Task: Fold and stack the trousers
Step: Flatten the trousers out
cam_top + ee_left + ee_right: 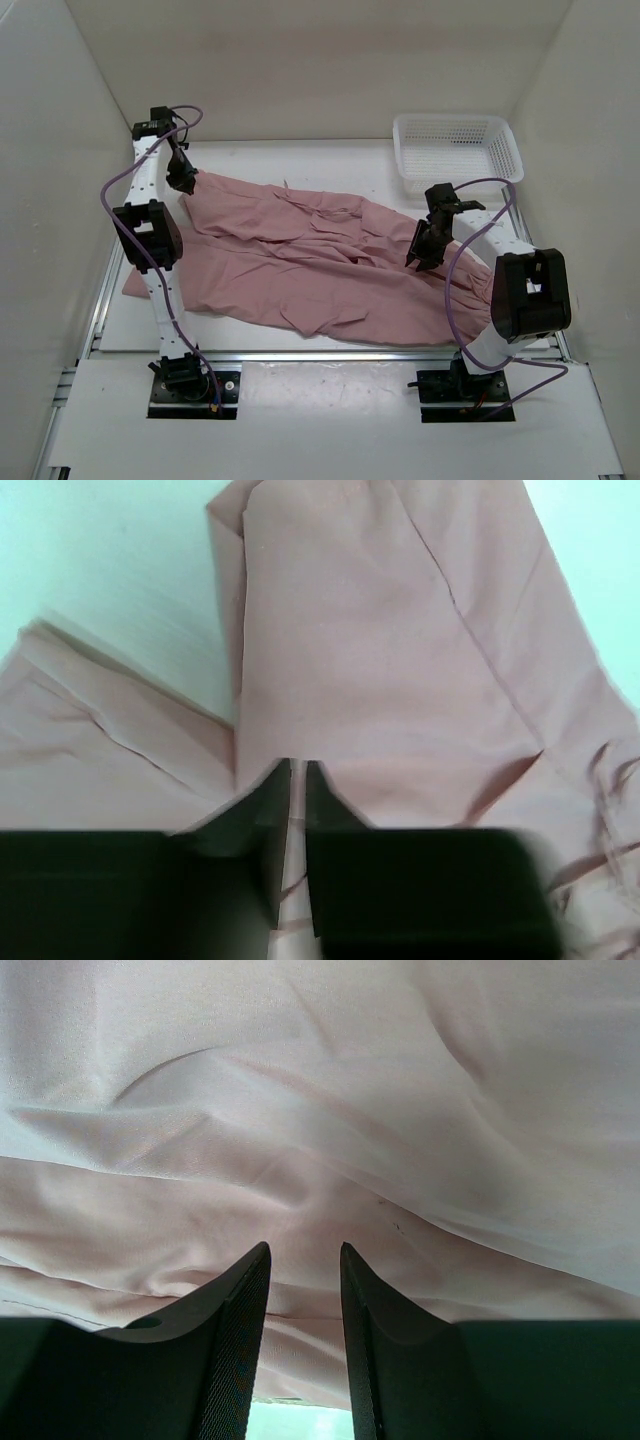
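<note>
Trousers (300,262): thin, limp, light, likely slippery; grip seamed edges far from basket (458,172). Left claw (298,765) nearly together, pinching uncertain; right claw (305,1250) spread.

A white mesh plastic basket (462,183) is sitting upright at the far right corner of the white worktop (300,160), just beside the right wall (590,150). Plain white panels are enclosing the worktop, with the back wall (300,60) rising behind the basket. An aluminium rail (320,357) is running along the near edge. In the left wrist view, a bare stretch of the worktop is showing at the upper left.
</note>
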{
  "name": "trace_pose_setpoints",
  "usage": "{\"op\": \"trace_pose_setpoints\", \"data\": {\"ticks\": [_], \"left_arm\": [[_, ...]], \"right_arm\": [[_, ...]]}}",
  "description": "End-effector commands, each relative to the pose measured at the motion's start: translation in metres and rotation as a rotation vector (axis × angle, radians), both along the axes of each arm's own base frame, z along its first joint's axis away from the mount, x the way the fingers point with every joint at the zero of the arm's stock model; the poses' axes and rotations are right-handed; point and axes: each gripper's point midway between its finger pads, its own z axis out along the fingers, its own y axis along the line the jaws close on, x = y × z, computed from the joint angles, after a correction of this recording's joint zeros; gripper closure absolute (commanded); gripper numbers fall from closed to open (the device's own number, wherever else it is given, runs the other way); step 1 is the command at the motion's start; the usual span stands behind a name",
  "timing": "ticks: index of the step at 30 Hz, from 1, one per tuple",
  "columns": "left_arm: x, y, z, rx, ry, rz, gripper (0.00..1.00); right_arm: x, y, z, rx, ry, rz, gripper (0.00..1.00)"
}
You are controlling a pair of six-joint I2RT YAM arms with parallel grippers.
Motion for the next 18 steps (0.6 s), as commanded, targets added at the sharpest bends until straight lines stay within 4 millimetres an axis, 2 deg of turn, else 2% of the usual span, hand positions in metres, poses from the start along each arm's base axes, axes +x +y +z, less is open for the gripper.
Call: {"op": "trace_pose_setpoints", "data": {"ticks": [1, 2, 3, 5, 6, 8, 10, 12, 13, 15, 16, 17, 18], "left_arm": [[-0.007, 0.004, 0.000, 0.018, 0.019, 0.007, 0.90], [-0.010, 0.008, -0.004, 0.037, 0.035, 0.015, 0.90], [-0.008, 0.010, 0.001, 0.052, 0.019, 0.020, 0.90], [-0.013, 0.012, -0.008, 0.058, 0.043, 0.032, 0.87], [-0.015, 0.018, -0.011, 0.056, 0.053, 0.045, 0.66], [-0.012, 0.018, -0.016, -0.006, 0.037, 0.046, 0.52], [-0.012, 0.017, -0.032, -0.046, 0.055, 0.046, 0.40], [-0.010, 0.014, -0.041, -0.068, 0.067, 0.040, 0.40], [-0.008, 0.014, -0.052, -0.071, 0.082, 0.040, 0.40], [-0.003, 0.012, -0.053, -0.083, 0.072, 0.036, 0.46], [-0.004, 0.012, -0.058, -0.084, 0.081, 0.036, 0.52], [-0.001, 0.013, -0.055, -0.083, 0.071, 0.035, 0.72], [0.003, 0.014, -0.050, -0.080, 0.054, 0.035, 0.82]], "right_arm": [[0.006, -0.001, 0.014, -0.002, -0.048, 0.014, 0.61], [0.006, -0.001, 0.014, -0.002, -0.048, 0.014, 0.61], [0.007, -0.001, 0.016, -0.001, -0.057, 0.014, 0.61], [0.004, -0.001, 0.013, 0.000, -0.045, 0.005, 0.61], [0.004, -0.001, 0.013, 0.000, -0.045, 0.005, 0.61], [0.001, -0.002, 0.011, -0.002, -0.036, 0.005, 0.61], [0.001, -0.002, 0.011, -0.002, -0.036, 0.005, 0.61], [0.001, -0.002, 0.011, -0.002, -0.036, 0.005, 0.61], [0.001, -0.002, 0.011, -0.002, -0.036, 0.005, 0.61], [0.001, -0.002, 0.011, -0.002, -0.036, 0.005, 0.61], [0.001, -0.002, 0.011, -0.002, -0.036, 0.005, 0.61], [0.003, -0.001, 0.013, 0.000, -0.045, 0.005, 0.61], [0.004, -0.001, 0.013, 0.000, -0.045, 0.005, 0.61]]}}
